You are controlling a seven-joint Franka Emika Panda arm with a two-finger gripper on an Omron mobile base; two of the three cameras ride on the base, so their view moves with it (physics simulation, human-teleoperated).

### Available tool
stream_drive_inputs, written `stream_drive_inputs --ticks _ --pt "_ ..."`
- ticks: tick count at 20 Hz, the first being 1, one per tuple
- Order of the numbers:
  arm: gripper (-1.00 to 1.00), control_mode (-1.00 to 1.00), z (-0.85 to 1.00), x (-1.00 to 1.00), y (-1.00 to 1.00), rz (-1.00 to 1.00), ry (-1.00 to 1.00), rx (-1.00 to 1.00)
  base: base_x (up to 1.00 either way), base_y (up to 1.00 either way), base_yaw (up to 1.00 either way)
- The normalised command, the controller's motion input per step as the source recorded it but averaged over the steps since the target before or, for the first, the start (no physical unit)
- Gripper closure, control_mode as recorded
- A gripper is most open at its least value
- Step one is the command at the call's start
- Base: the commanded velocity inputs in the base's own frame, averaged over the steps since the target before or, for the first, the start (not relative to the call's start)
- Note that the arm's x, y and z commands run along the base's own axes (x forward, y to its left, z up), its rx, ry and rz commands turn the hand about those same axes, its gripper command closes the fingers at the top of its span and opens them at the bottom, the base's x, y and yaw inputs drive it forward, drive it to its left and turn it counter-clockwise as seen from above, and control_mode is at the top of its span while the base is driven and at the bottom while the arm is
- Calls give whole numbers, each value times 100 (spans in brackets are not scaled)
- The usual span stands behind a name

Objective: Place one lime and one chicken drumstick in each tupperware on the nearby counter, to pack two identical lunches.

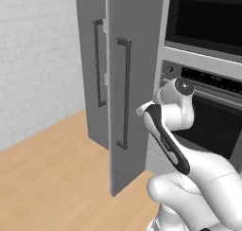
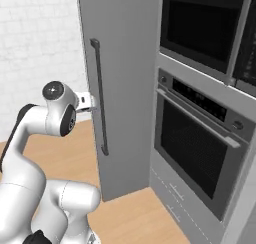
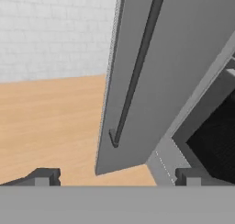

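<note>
1. The gripper [image 3: 117, 176] was wide open and held nothing. Its two fingertips [image 3: 43, 176] stood far apart, touching nothing.
2. Just ahead of it stood a tall grey door [image 3: 156, 81] with a long dark handle [image 3: 135, 71]. The door was swung partly out, so the hand probably faced it to reach the handle.
3. Beside the door, further off, was a black oven [image 2: 197, 148].
4. Below lay a light wood floor [image 1: 42, 178].
5. I could not see a lime, drumstick, tupperware or counter, so I cannot tell where they were.
</note>
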Motion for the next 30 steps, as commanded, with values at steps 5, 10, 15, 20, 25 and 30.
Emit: stream_drive_inputs --ticks 5,10,15,20,25,30 --pt "-100 100 0 0 0 0 0 0 -100 100 37" --pt "-100 100 0 0 0 0 0 0 -100 100 31" --pt "-100 100 0 0 0 0 0 0 -27 100 24" --pt "-100 100 0 0 0 0 0 0 97 100 6" --pt "-100 100 0 0 0 0 0 0 100 100 3" --pt "-100 100 0 0 0 0 0 0 100 66 -14"
